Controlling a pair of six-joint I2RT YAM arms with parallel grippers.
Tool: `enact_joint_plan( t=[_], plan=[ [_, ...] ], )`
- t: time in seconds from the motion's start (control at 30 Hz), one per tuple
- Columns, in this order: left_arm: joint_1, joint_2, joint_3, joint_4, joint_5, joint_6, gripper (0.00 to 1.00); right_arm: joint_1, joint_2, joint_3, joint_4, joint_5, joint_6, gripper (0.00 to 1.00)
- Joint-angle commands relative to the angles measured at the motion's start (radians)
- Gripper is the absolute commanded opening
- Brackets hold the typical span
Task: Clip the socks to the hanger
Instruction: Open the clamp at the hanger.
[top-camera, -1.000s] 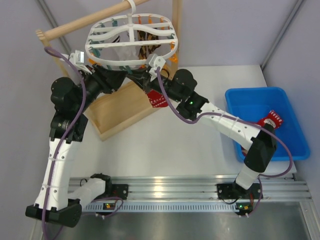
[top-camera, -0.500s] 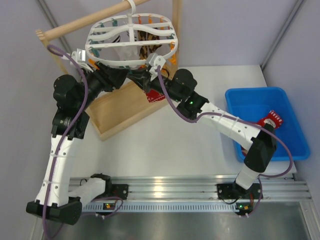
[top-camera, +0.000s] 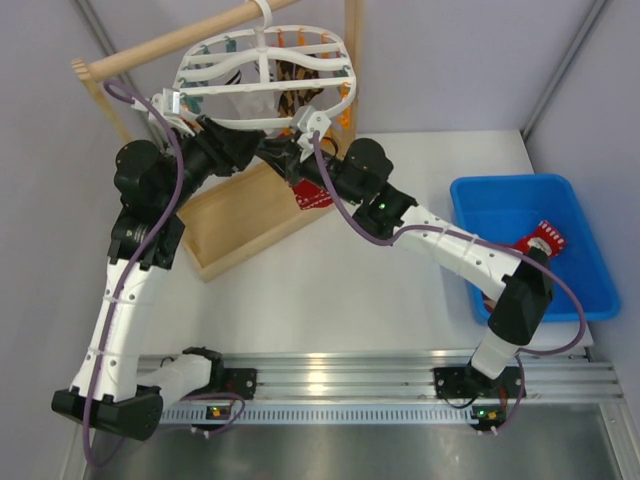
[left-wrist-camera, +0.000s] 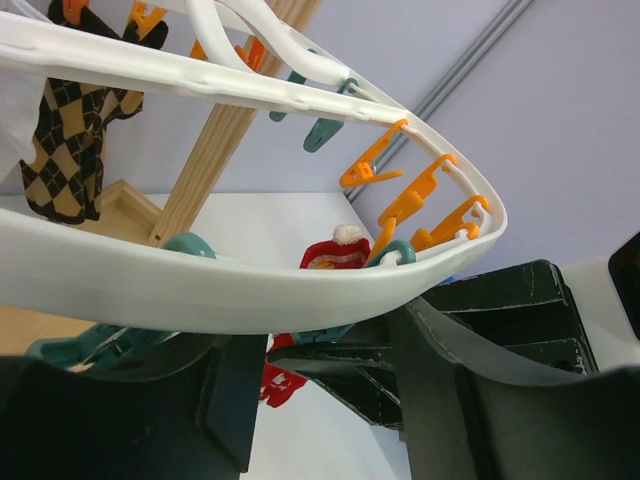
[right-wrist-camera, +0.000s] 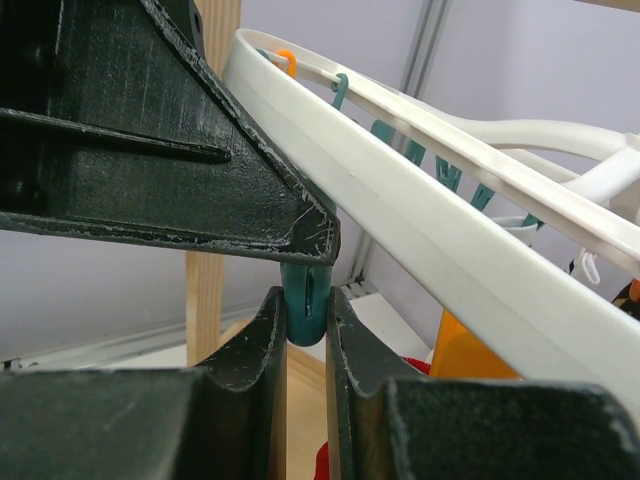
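Observation:
The white oval hanger (top-camera: 262, 72) hangs from a wooden rod, with orange clips (left-wrist-camera: 420, 195) and teal ones along its rim (left-wrist-camera: 200, 285). Both grippers meet under its near edge. My right gripper (right-wrist-camera: 306, 320) is shut on a teal clip (right-wrist-camera: 305, 300) that dangles from the rim (right-wrist-camera: 450, 235). A red patterned sock (top-camera: 313, 195) hangs just below it; whether the clip bites the sock I cannot see. My left gripper (left-wrist-camera: 330, 400) is open beneath the rim, and the right gripper's fingers (left-wrist-camera: 350, 370) and the red sock (left-wrist-camera: 275, 385) show between its jaws.
A wooden rack with a rod (top-camera: 180, 45) and a tray (top-camera: 235, 230) carries the hanger. An argyle sock (left-wrist-camera: 70, 140) hangs clipped at its far side. At the right stands a blue bin (top-camera: 500, 215) with more socks (top-camera: 545, 240).
My left arm has moved up and to the right, closer under the hanger, and its jaws have widened. The red sock has risen slightly. The right arm has hardly moved.

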Motion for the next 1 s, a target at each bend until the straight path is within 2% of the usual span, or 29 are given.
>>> enact_joint_plan(
  t=[0.0, 0.07, 0.2, 0.23, 0.33, 0.4, 0.43, 0.5, 0.53, 0.6, 0.63, 0.83, 0.87, 0.9, 0.93, 0.97],
  plan=[
    [-0.001, -0.009, 0.041, 0.135, -0.1, 0.024, 0.54, 0.016, -0.025, 0.037, -0.038, 0.024, -0.006, 0.0],
    [-0.001, -0.017, 0.035, 0.135, -0.12, 0.032, 0.51, 0.019, -0.028, 0.037, -0.047, 0.03, -0.011, 0.0],
    [-0.002, -0.018, 0.033, 0.132, -0.137, 0.046, 0.36, 0.025, -0.031, 0.034, -0.059, 0.033, -0.023, 0.0],
    [-0.002, -0.015, 0.033, 0.126, -0.143, 0.047, 0.21, 0.025, -0.031, 0.034, -0.061, 0.035, -0.022, 0.0],
    [-0.002, -0.015, 0.036, 0.1, -0.157, 0.049, 0.01, 0.027, -0.038, 0.03, -0.073, 0.039, -0.029, 0.0],
    [-0.002, -0.015, 0.033, 0.093, -0.151, 0.044, 0.0, 0.027, -0.048, 0.025, -0.085, 0.042, -0.034, 0.02],
    [-0.002, -0.014, 0.031, 0.09, -0.146, 0.043, 0.0, 0.027, -0.051, 0.024, -0.09, 0.042, -0.039, 0.15],
    [-0.002, -0.015, 0.027, 0.089, -0.142, 0.037, 0.0, 0.023, -0.069, 0.007, -0.102, 0.041, -0.046, 0.29],
    [-0.002, -0.012, 0.027, 0.089, -0.136, 0.037, 0.0, 0.023, -0.078, 0.001, -0.11, 0.036, -0.051, 0.44],
    [-0.002, -0.011, 0.025, 0.089, -0.123, 0.032, 0.0, 0.022, -0.107, -0.016, -0.138, 0.013, -0.065, 0.55],
    [-0.002, -0.009, 0.024, 0.092, -0.122, 0.032, 0.0, 0.022, -0.12, -0.022, -0.173, 0.006, -0.069, 0.63],
    [-0.004, -0.006, 0.008, 0.098, -0.099, 0.038, 0.0, -0.018, -0.256, -0.085, -0.413, -0.097, -0.104, 0.89],
    [-0.004, -0.006, 0.008, 0.097, -0.099, 0.041, 0.0, -0.045, -0.281, -0.084, -0.522, -0.129, -0.12, 0.91],
    [-0.004, -0.007, 0.005, 0.098, -0.094, 0.043, 0.0, -0.071, -0.291, -0.084, -0.582, -0.157, -0.117, 0.98],
    [-0.005, -0.006, 0.004, 0.097, -0.091, 0.044, 0.0, -0.108, -0.301, -0.084, -0.628, -0.269, -0.105, 1.0],
    [-0.007, -0.006, 0.002, 0.098, -0.087, 0.046, 0.0, -0.192, -0.316, -0.087, -0.714, -0.319, -0.076, 1.0]
  ],
)
